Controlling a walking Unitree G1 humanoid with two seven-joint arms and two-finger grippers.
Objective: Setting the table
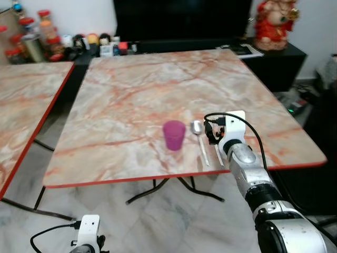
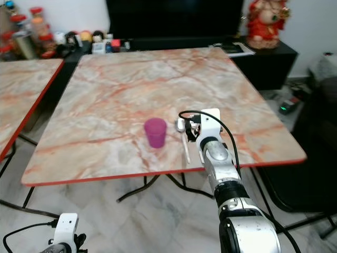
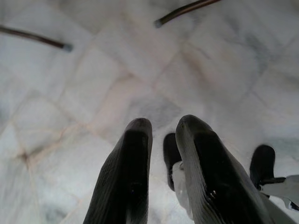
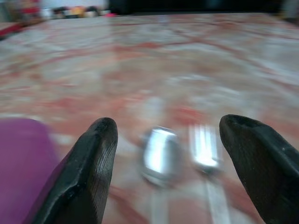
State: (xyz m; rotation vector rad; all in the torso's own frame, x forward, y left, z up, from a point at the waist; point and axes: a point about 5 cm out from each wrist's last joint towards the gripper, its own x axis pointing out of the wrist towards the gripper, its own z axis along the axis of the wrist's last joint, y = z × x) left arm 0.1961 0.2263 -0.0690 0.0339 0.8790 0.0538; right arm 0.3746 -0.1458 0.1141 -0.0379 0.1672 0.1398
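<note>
Marble table (image 1: pixel 131 95): purple cup (image 1: pixel 174 135), spoon (image 1: pixel 198 136), fork (image 4: pixel 205 149); right gripper (image 4: pixel 170 161) spread wide, empty; left gripper (image 3: pixel 163 140) nearly closed, empty.

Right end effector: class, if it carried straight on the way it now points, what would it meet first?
Probably the black TV or its stand, beyond the marble table. The purple cup stands beside that line. Depth is blurred.

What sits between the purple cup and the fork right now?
The spoon lies between the purple cup and the fork, shown in the right wrist view between the open right gripper fingers.
</note>
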